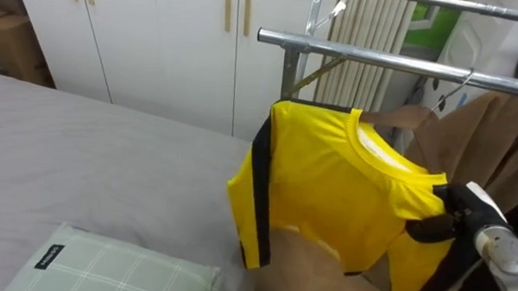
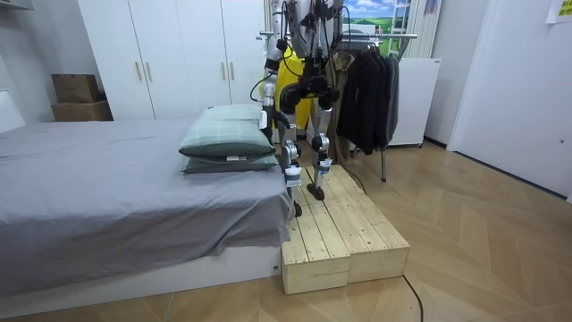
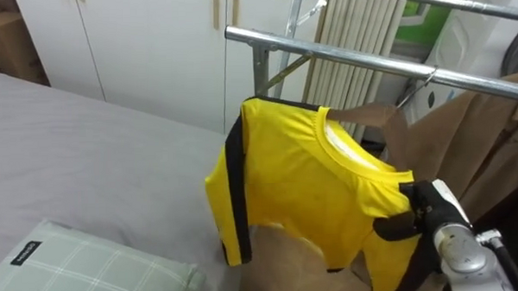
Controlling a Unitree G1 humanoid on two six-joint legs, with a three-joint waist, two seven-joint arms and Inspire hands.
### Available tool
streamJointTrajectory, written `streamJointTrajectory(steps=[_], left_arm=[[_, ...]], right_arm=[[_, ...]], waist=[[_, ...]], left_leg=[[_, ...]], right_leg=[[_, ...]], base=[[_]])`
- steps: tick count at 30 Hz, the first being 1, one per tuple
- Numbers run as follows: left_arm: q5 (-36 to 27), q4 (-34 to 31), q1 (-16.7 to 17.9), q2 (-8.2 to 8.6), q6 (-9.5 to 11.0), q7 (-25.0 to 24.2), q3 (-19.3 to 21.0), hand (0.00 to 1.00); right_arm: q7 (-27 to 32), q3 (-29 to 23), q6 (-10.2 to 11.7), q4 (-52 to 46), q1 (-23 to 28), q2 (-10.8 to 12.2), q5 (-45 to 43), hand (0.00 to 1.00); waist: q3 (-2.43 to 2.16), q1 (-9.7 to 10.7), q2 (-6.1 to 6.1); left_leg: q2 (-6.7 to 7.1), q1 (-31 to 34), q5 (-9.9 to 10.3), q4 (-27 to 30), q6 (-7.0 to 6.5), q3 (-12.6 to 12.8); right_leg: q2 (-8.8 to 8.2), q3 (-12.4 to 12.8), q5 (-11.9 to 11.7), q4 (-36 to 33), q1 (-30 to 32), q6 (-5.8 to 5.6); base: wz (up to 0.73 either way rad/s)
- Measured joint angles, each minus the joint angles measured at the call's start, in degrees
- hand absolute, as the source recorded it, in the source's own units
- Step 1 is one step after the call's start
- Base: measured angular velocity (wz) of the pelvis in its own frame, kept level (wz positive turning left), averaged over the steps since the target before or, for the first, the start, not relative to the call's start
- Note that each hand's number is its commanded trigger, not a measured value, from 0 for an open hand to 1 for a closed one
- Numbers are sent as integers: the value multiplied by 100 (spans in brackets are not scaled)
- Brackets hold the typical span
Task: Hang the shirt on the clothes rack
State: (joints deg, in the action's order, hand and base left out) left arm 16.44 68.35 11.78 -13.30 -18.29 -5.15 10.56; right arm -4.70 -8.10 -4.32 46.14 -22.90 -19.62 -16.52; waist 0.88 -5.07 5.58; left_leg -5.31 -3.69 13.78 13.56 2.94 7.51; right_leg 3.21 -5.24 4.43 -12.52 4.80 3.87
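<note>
We judge the step in hand to be letting go of the yellow shirt (image 1: 329, 186) on the rail (image 1: 368, 57). The shirt already hangs from the rail on its hanger. The right hand (image 1: 473, 205), at four o'clock of the shirt, has its dark fingers (image 1: 451, 199) curled tight on the shoulder seam.

To do it well, we would open the fingers and draw the hand away, clear of the brown garment (image 1: 475, 138) at three o'clock. The shirt's hanger hook already sits on the rail, so we keep clear of it. The grip should last until the weight is on the rail (a shoulder pinch alone will let the shirt swing).

Much is hidden. The shirt keeps its shape on its hanger, yet we can see little of the hanger below the hook. A tan shape (image 1: 306, 260) at six o'clock, under the hem, could be cloth or something else. The right wrist is cut off at the frame's edge. The left hand is open, out of both eye views. In the room view the robot stands on a wooden platform (image 2: 344, 233) beside the bed (image 2: 107, 179), too small for detail.
</note>
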Motion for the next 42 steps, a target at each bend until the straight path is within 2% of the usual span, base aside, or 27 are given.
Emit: streamJointTrajectory(steps=[5, 8, 11, 14, 23, 28, 36, 42], left_arm=[[59, -4, 0, 0, 0, 1, -17, 0], [60, -3, 1, -1, 0, 13, -18, 0], [60, -2, 2, 0, -1, 53, -17, 0], [59, 0, 6, 0, -5, 62, -17, 0], [59, 1, 7, 0, -9, 103, -28, 0], [58, 1, 6, 1, -8, 117, -30, 0], [57, -2, 6, 1, -9, 129, -15, 0], [57, -2, 6, 14, -9, 200, -9, 0]], right_arm=[[117, 6, 129, 20, 77, 40, -1, 100], [265, 11, 183, 37, 136, 92, 3, 100], [375, 13, 246, 68, 188, 150, 58, 100], [475, 13, 341, 146, 229, 158, 85, 0], [549, 22, 432, 270, 251, 195, 162, 0], [595, 38, 438, 282, 278, 200, 239, 0], [607, 4, 602, 473, 275, 198, 360, 0], [657, -6, 626, 496, 289, 200, 382, 0]], waist=[[3, 3, -7], [24, 1, -40], [20, -5, -47], [9, -16, -63], [-27, -25, -78], [-35, -15, -94], [-45, -11, -111], [-44, -13, -112]], left_leg=[[-4, -12, 0, -8, 1, -9], [-12, -44, 1, -21, 3, -13], [-18, -76, 2, -45, 5, -20], [-23, -103, 7, -49, 12, -31], [-26, -108, 8, -40, 15, -73], [-25, -107, 8, -34, 16, -119], [-31, -117, 11, -16, 20, -162], [-35, -116, 14, -37, 25, -166]], right_leg=[[1, -46, 1, 16, -24, -1], [4, -69, 1, 58, -66, -2], [7, -88, 2, 84, -108, -3], [9, -109, 2, 90, -156, -3], [6, -149, 2, 100, -185, -3], [-2, -187, 4, 103, -213, -6], [3, -205, 19, 174, -281, -14], [9, -187, 19, 178, -282, -13]], base=[[0], [1], [1], [1], [1], [3], [3], [0]])
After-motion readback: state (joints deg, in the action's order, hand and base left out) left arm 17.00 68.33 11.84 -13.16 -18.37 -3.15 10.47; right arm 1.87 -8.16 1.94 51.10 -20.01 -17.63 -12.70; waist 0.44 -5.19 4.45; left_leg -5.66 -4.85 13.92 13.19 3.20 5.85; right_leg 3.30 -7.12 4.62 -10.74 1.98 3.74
